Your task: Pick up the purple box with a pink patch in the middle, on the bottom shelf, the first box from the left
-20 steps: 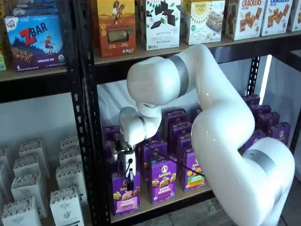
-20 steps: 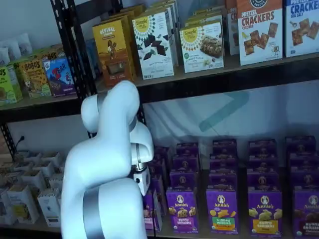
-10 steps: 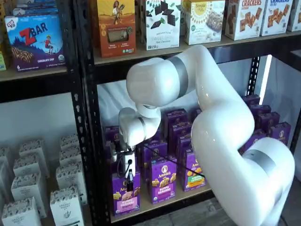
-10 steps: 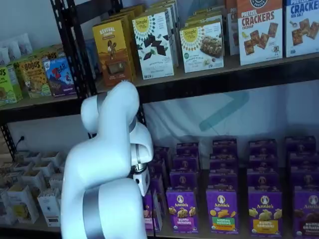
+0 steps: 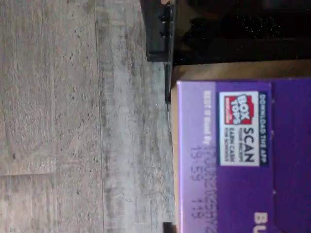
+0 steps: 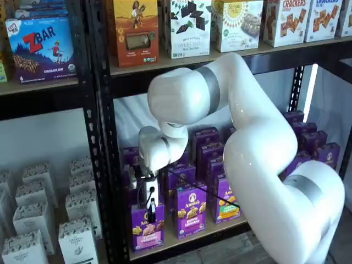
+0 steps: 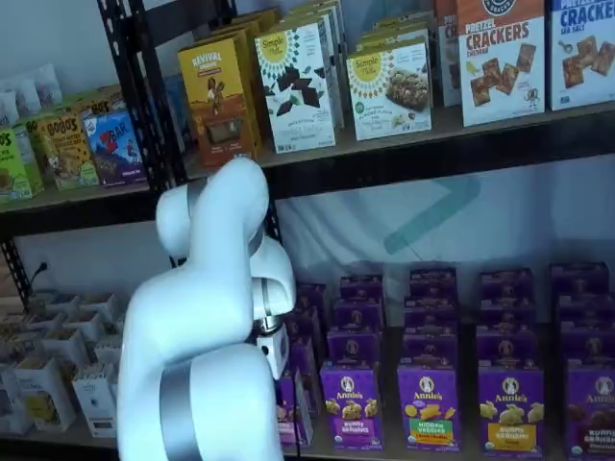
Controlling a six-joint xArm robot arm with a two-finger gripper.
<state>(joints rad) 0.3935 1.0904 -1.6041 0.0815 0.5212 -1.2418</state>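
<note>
The purple box [image 5: 233, 160] looks like smooth printed cardboard with a slight sheen, a glossy white sticker-like panel on its top flap. The bottom shelf [image 6: 181, 237] is a light-brown wooden board – matt, edged by black painted metal rail; its perforated uprights [image 6: 102, 137] look like matt black steel. The arm [image 6: 258, 148] has a smooth, glossy white plastic shell with a grey band. The floor [image 5: 77, 116] in the wrist view looks like grey wood-grain planks – dull, faintly rough
</note>
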